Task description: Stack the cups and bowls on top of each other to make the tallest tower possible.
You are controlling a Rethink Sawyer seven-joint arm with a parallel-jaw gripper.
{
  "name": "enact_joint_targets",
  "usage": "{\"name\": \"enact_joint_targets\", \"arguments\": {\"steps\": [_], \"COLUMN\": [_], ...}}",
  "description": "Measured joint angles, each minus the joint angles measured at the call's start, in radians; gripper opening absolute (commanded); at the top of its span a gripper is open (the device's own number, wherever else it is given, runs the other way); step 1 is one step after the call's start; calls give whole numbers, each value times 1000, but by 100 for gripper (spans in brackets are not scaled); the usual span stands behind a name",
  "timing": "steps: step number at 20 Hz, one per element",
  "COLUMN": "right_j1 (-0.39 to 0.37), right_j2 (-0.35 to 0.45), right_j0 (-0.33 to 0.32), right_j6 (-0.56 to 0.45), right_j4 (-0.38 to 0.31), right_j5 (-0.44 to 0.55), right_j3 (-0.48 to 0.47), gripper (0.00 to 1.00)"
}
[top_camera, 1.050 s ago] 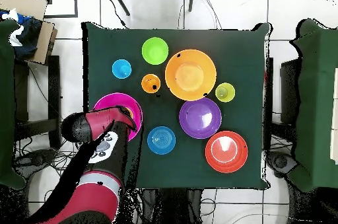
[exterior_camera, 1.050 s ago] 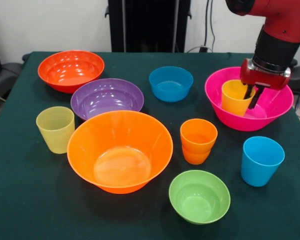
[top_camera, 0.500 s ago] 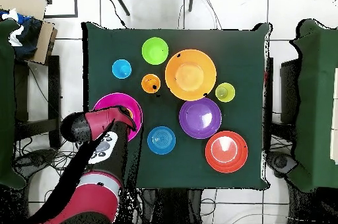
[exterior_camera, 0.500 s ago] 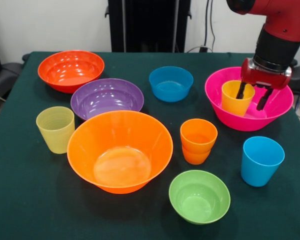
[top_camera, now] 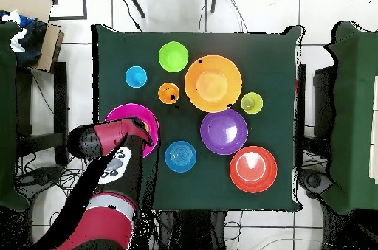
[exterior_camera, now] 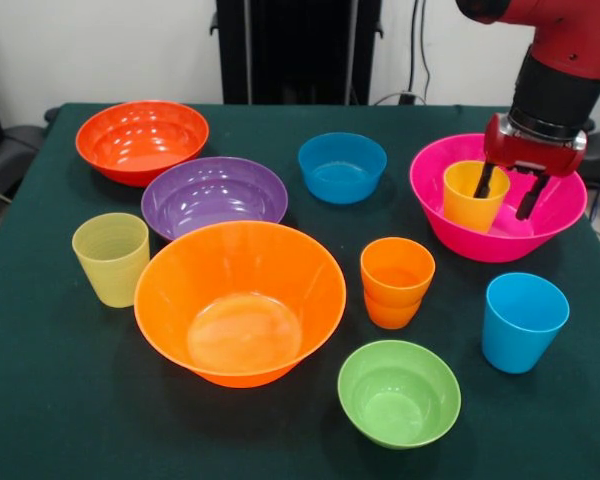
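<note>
Glossy plastic, the yellow cup (exterior_camera: 474,195) looked light and slippery; your hand (exterior_camera: 509,195) hung open, empty; you'd pinch its rim.

Bare green cloth (exterior_camera: 70,400) at lower left is open; centre is jammed by the big orange bowl (exterior_camera: 240,300), purple bowl (exterior_camera: 215,195) and orange cup (exterior_camera: 396,281).

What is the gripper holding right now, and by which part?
Nothing. The gripper is open above the hot pink bowl; the yellow cup stands free inside the bowl, with one finger by its rim.
</note>
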Motion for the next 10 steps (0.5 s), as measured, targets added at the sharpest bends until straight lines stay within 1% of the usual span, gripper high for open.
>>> {"name": "enact_joint_targets", "arguments": {"steps": [10], "right_j1": [-7], "right_j2": [0], "right_j0": [0], "right_j6": [0], "right_j4": [0], "right_j5": [0], "right_j3": [0], "gripper": [100]}}
